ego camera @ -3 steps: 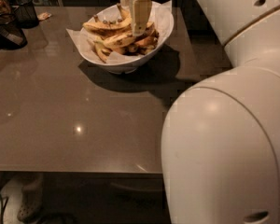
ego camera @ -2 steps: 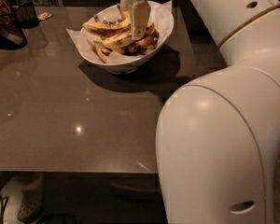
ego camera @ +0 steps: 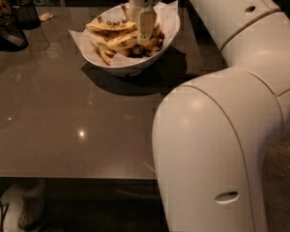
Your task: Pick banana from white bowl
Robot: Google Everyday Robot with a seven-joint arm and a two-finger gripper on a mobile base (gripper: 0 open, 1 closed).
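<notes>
Pincer [ego camera: 143,35] hangs straight down over the white bowl [ego camera: 150,57], low end just above the fruit; can't tell how wide it stands or whether it has hold of anything. The banana [ego camera: 121,41], plump, yellow w/ brown streaks, lies across the middle of the pile, its right end just at the pincer's tip. A longer speckled banana [ego camera: 110,27] lies behind it, and shorter pieces sit around and under both. White crinkled paper [ego camera: 170,14] lines the bowl and sticks up past the rim at back right. Bowl sits at the far side of the grey-brown surface [ego camera: 63,120], approx. centre-left in view. A black mesh basket [ego camera: 26,11] stands far left, well apart from the bowl. Vs. 0.7 s ago: pincer sits a bit lower, bowl at approx. the same spot, bananas unmoved; the arm's big white elbow [ego camera: 217,149] has swung a bit further left, covering more of the surface's near right corner.
</notes>
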